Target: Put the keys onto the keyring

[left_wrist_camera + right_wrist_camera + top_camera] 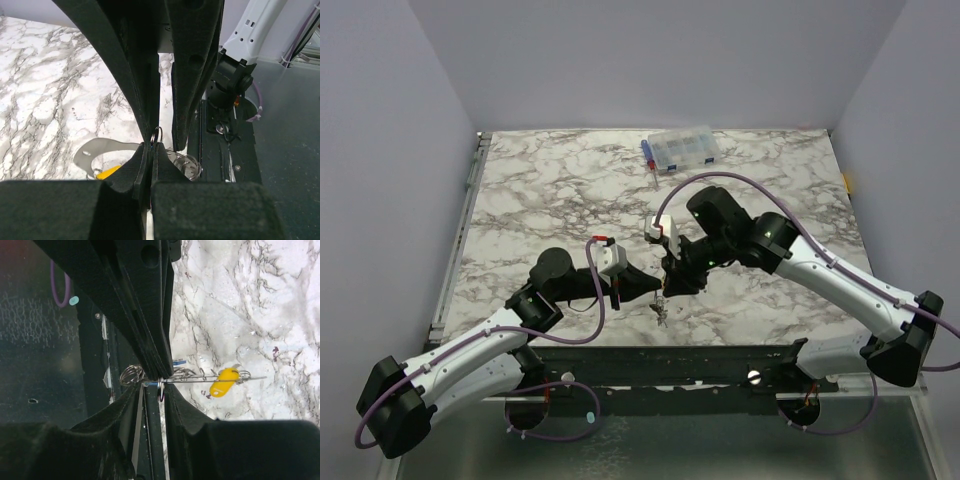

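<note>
My left gripper (150, 150) is clamped on the thin silver-grey metal keyring (82, 155), which it holds well above the front part of the marble table (550, 190). A small yellow oblong key (225, 381) is threaded on it. My right gripper (152, 392) has its jaws narrowly apart at the hoop's end, and I cannot tell whether they grip. I'd close gently with the hoop level.

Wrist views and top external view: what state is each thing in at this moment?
left gripper, shut on the small ring.
right gripper, narrowly open around that ring; contact unclear.
small ring, upright, sticking out of the left gripper's tips.
keyring, yellow key apparently threaded on it.
compartment box, far from both grippers; lid too small to judge.
</note>
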Robot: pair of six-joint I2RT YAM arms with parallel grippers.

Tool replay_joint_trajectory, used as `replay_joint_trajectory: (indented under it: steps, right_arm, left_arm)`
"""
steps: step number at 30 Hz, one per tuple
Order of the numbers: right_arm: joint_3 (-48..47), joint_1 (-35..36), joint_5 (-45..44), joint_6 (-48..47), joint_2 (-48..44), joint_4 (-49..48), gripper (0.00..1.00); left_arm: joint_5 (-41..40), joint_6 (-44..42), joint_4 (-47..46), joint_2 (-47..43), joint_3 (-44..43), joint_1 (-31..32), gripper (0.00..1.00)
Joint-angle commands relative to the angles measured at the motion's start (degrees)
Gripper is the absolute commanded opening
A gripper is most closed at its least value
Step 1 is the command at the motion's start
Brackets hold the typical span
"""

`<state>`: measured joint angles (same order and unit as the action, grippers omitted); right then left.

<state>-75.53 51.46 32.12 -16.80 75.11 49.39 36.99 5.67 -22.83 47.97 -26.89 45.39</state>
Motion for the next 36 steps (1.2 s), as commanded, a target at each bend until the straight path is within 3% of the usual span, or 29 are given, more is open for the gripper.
replay_joint_trajectory:
  steps: [1,11,16,21,25,29,36]
  right_arm:
    - [-1.7,0.7,-0.1,-0.9,0.9,0.3,0.26]
    - [0.8,0.8,-1.1,-2.3,-0.4,-1.5,0.01]
    - [3.7,0.8,-2.9,-2.8,-2.9,-4.2,0.01]
    - [7.9,0.8,-3.5,-3.0,-8.4,-9.3,0.01]
    - [12.4,0.9,-3.9,-2.5,-13.5,-14.4,0.0]
    - [15.8,0.8,-4.0,-2.2,-17.2,-16.6,0.01]
    - [21.3,0.8,-0.7,0.5,-22.5,-22.4,0.01]
  left_arm:
    - [-0.5,-0.8,-1.3,-0.1,-2.5,-0.1,0.0]
    - [-0.6,-0.7,-0.8,-0.2,-2.5,0.0,0.0]
    - [-1.1,-0.7,-0.7,-0.7,-2.5,0.0,0.0]
    - [-1.9,-0.7,-0.7,-2.0,-2.3,0.0,0.39]
    - [-2.6,-1.4,-0.7,-4.3,-1.6,-0.1,0.54]
    - [-1.9,-2.2,-0.7,-5.9,-1.2,-0.1,0.59]
    - [1.6,-4.0,-2.9,-7.0,0.4,-0.2,0.55]
